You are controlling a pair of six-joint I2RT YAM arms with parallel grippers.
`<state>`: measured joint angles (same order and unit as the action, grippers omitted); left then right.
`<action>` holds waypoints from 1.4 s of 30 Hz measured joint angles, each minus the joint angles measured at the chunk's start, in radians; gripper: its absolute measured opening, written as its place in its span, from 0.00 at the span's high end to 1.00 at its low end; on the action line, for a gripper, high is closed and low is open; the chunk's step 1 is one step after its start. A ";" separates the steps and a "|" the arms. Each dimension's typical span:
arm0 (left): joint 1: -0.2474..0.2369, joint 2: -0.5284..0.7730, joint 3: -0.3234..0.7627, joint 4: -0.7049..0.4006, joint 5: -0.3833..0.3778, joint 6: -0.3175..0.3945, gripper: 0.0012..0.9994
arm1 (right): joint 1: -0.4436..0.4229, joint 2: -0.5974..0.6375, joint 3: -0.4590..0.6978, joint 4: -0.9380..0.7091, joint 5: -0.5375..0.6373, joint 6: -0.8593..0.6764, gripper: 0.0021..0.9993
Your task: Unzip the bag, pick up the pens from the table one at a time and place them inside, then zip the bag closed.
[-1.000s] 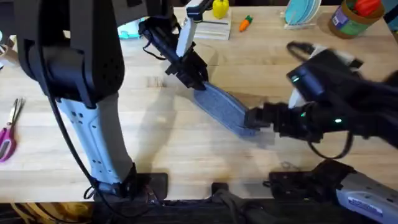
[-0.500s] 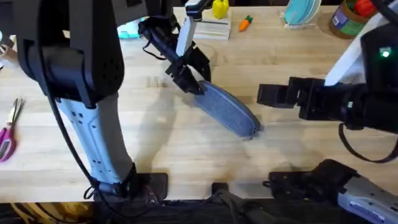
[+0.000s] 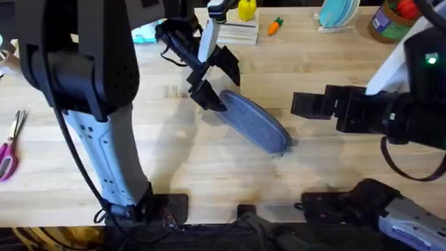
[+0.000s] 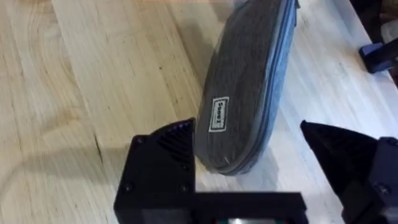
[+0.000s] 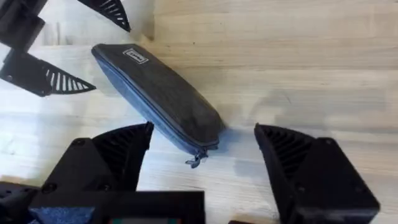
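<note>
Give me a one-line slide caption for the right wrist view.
Open right gripper hovers over the zipped bag on the table; open left gripper beside its far end.

From my remote station, the overhead view shows pink-handled scissors at nine o'clock by the left edge. At twelve o'clock I see a yellow toy above a pale ridged block, with a small orange carrot toy just beside them. Toward one o'clock stand teal plates; at two o'clock, a labelled green tub holding red items.

bag: blue-grey, white label | table: pale wood planks
</note>
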<state>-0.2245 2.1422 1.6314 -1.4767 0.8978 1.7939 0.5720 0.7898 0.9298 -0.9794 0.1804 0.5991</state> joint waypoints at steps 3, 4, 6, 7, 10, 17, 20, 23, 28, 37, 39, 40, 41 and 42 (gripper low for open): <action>0.003 0.000 0.000 -0.008 0.000 0.000 0.00 | 0.000 0.000 0.000 0.000 0.003 -0.028 0.00; 0.005 0.000 0.001 -0.020 0.000 0.000 0.00 | 0.000 0.000 0.000 0.000 0.004 -0.038 0.00; 0.013 0.000 0.012 -0.056 -0.001 0.000 0.00 | 0.000 0.000 0.000 0.000 0.004 -0.058 0.00; 0.019 -0.001 0.022 -0.072 -0.001 0.000 0.00 | 0.000 0.000 0.000 0.000 0.004 -0.068 0.00; 0.042 -0.026 0.061 -0.110 -0.006 0.000 0.00 | 0.000 0.000 0.000 0.001 0.007 -0.090 0.00; 0.111 -0.256 0.089 -0.118 -0.092 -0.018 0.00 | 0.000 0.000 0.001 0.012 0.014 -0.127 0.00; 0.140 -0.368 0.092 -0.129 -0.148 -0.072 0.00 | 0.000 0.000 0.002 0.026 0.024 -0.136 0.00; 0.158 -0.466 0.092 -0.148 -0.222 -0.146 0.00 | 0.000 0.000 0.003 0.045 0.042 -0.138 0.00; 0.163 -0.634 0.092 -0.151 -0.324 -0.323 0.00 | 0.000 0.000 0.005 0.069 0.059 -0.140 0.00; 0.163 -0.884 0.094 -0.163 -0.481 -0.908 0.00 | 0.000 0.000 0.016 0.069 0.064 -0.140 0.00; 0.163 -0.903 0.097 -0.176 -0.519 -1.062 0.00 | 0.000 0.000 0.018 0.070 0.065 -0.140 0.00; 0.163 -0.908 0.097 -0.185 -0.534 -1.133 0.00 | 0.000 0.000 0.018 0.070 0.066 -0.140 0.00; 0.163 -0.910 0.097 -0.194 -0.544 -1.196 0.00 | 0.000 -0.001 0.018 0.069 0.067 -0.140 0.00; 0.163 -0.911 0.097 -0.202 -0.555 -1.263 0.00 | 0.000 -0.001 0.018 0.070 0.066 -0.140 0.00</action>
<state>-0.0616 1.2316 1.7283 -1.6786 0.3429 0.5312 0.5720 0.7889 0.9474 -0.9096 0.2468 0.4587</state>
